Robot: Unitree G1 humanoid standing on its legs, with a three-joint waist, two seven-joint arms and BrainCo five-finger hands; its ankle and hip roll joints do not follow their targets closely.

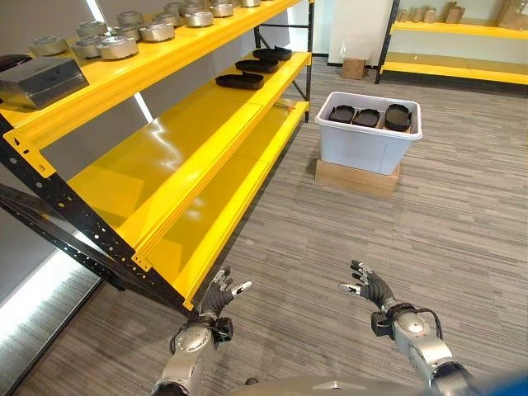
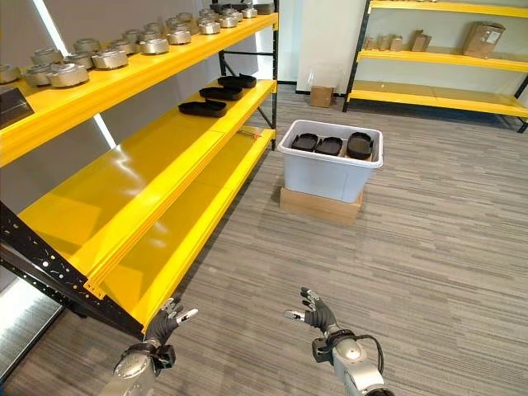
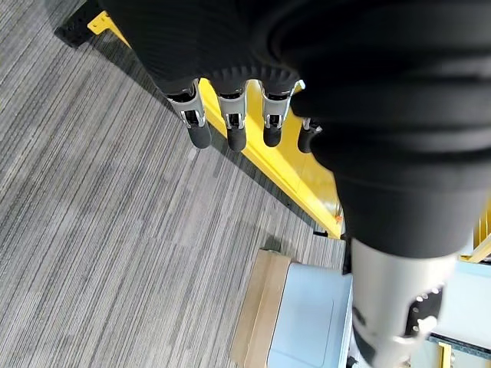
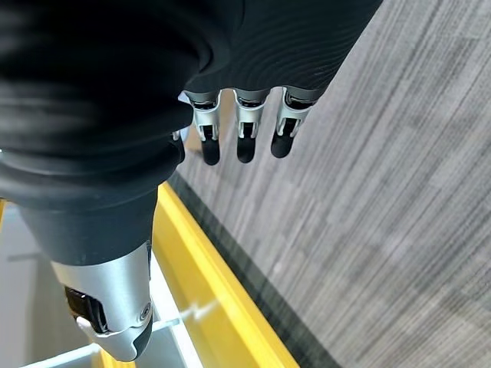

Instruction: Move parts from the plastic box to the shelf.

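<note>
- Black round moulded parts (image 1: 367,117): three in white plastic box (image 1: 367,142), on flat cardboard base (image 1: 356,177), well ahead of you.
- Yellow metal shelf (image 1: 177,144): your left; similar parts at far end.
- Left hand (image 1: 219,295), right hand (image 1: 371,288): fingers spread, empty, over floor.
- Step: approach. Next, prob.: walk to box, reach in.

The long yellow metal shelf (image 1: 190,132) is painted glossy and smooth, mirroring light streaks, on matt black perforated steel uprights (image 1: 58,206). Dull silver round metal parts (image 1: 120,45) sit on its top level and matt black flat trays (image 1: 241,80) lower down. The pale grey smooth plastic box (image 1: 367,140) rests on a plain cardboard box (image 1: 356,176) over a rough, striped grey carpet floor (image 1: 462,223).
</note>
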